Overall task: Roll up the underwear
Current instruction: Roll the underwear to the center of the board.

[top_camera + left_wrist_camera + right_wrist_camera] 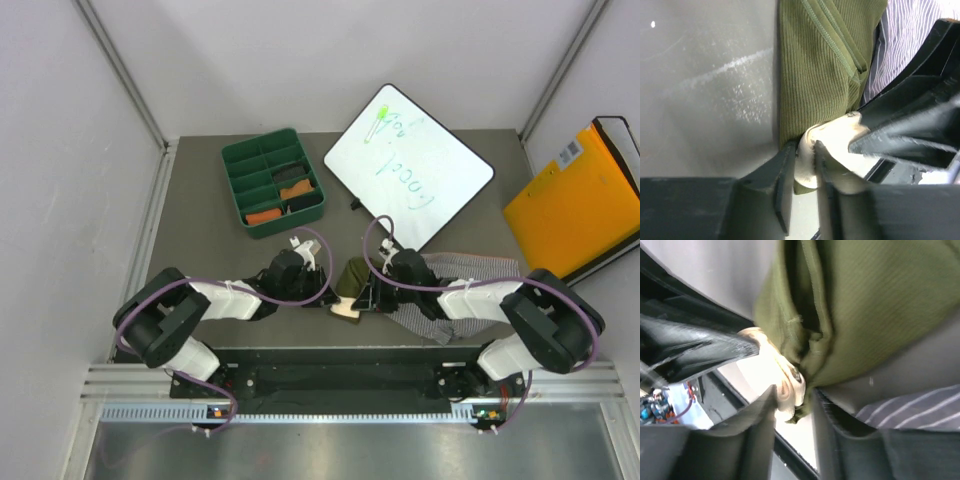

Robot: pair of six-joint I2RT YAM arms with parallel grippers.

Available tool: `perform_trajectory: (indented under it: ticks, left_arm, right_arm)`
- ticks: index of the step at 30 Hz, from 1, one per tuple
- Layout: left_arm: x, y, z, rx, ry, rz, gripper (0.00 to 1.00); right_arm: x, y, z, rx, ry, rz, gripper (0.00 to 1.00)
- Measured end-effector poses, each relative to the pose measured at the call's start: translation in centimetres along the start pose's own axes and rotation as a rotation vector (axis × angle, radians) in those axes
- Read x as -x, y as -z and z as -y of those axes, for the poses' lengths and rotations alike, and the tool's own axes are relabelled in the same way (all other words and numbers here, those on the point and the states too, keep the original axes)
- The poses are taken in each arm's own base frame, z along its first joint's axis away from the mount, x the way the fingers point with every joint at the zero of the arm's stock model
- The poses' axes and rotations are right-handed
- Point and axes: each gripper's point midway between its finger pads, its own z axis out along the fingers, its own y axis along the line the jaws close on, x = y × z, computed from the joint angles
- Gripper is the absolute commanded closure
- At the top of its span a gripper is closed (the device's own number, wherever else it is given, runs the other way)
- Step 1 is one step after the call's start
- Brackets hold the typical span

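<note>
Snugly, left gripper (804, 151) and right gripper (793, 395) around olive underwear (815, 75) waistband.

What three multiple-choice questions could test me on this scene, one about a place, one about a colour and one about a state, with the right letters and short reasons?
1. Where does the olive underwear lie?
A. on a shelf
B. on the table, between the left gripper and the right gripper
C. on the floor

2. What colour is its waistband?
A. cream
B. red
C. blue

3. How is the left gripper?
A. wide open
B. out of view
C. closed on the waistband

Answers:
1 B, the top view shows it on the table between the two arm tips.
2 A, both wrist views show a cream band.
3 C, its fingers pinch the band from both sides.
</note>
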Motion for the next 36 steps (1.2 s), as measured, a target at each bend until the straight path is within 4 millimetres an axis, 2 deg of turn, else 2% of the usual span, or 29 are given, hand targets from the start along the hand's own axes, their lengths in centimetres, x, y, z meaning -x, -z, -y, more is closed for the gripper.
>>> perform_trajectory:
  ticks: [1, 2, 4, 6, 11, 15, 19, 20, 22, 23, 26, 27, 29, 30, 32, 34, 36]
  left_arm:
    - [0.0, 0.1, 0.0, 0.007, -0.001, 0.003, 0.55]
    - [0.1, 0.3, -0.1, 0.014, -0.005, 0.005, 0.5]
    - [0.3, 0.8, 0.0, 0.029, -0.01, 0.016, 0.41]
    - [0.4, 1.5, -0.1, 0.048, -0.014, 0.024, 0.36]
    - [0.9, 2.4, -0.3, 0.07, -0.037, 0.05, 0.32]
    - [0.4, 2.3, -0.6, 0.063, -0.04, 0.045, 0.35]
    - [0.5, 1.7, -0.2, 0.021, -0.041, 0.057, 0.49]
    - [0.4, 1.5, -0.3, 0.014, -0.039, 0.061, 0.64]
    - [0.2, 1.3, -0.5, 0.007, -0.031, 0.069, 0.85]
    - [0.0, 1.2, -0.7, 0.005, -0.023, 0.068, 1.0]
    - [0.0, 0.9, -0.6, -0.018, -0.01, 0.074, 1.0]
    - [0.0, 0.9, -0.6, -0.018, -0.007, 0.074, 1.0]
    - [0.0, 0.9, -0.7, -0.013, 0.001, 0.07, 1.0]
    - [0.0, 0.9, -0.7, -0.005, 0.005, 0.065, 1.0]
    - [0.1, 1.1, -0.8, 0.019, 0.01, 0.052, 1.0]
    - [0.2, 1.4, -0.9, 0.057, 0.012, 0.026, 1.0]
    - [0.2, 1.7, -1.2, 0.095, 0.019, -0.009, 1.0]
  right_arm:
    - [-0.1, -0.1, 0.3, -0.012, -0.01, -0.003, 0.85]
    - [-0.2, -0.1, 0.5, -0.02, -0.016, -0.006, 0.89]
    - [-0.2, -0.2, 0.6, -0.027, -0.028, -0.01, 0.95]
    - [-0.1, -0.4, 0.5, -0.032, -0.031, -0.012, 0.98]
    - [0.0, -0.7, 0.4, -0.035, -0.036, -0.028, 1.0]
    - [0.0, -1.0, 0.2, -0.027, -0.035, -0.045, 1.0]
    - [0.0, -1.4, -0.1, -0.008, -0.03, -0.064, 1.0]
    - [0.0, -1.5, -0.2, -0.004, -0.029, -0.069, 1.0]
    - [0.0, -1.7, -0.3, 0.007, -0.025, -0.074, 1.0]
    - [0.0, -1.7, -0.4, 0.012, -0.022, -0.076, 0.99]
    - [0.0, -1.7, -0.4, 0.02, -0.011, -0.08, 0.83]
    - [0.0, -1.7, -0.4, 0.019, -0.005, -0.082, 0.71]
    - [0.2, -1.5, -0.5, 0.009, 0.023, -0.087, 0.6]
    - [0.5, -1.4, -0.6, 0.0, 0.045, -0.084, 0.52]
    - [0.9, -0.8, -0.6, -0.034, 0.111, -0.079, 0.44]
    - [1.8, -0.1, -1.0, -0.074, 0.201, -0.061, 0.41]
    - [2.6, 0.4, -2.3, -0.086, 0.308, -0.031, 0.38]
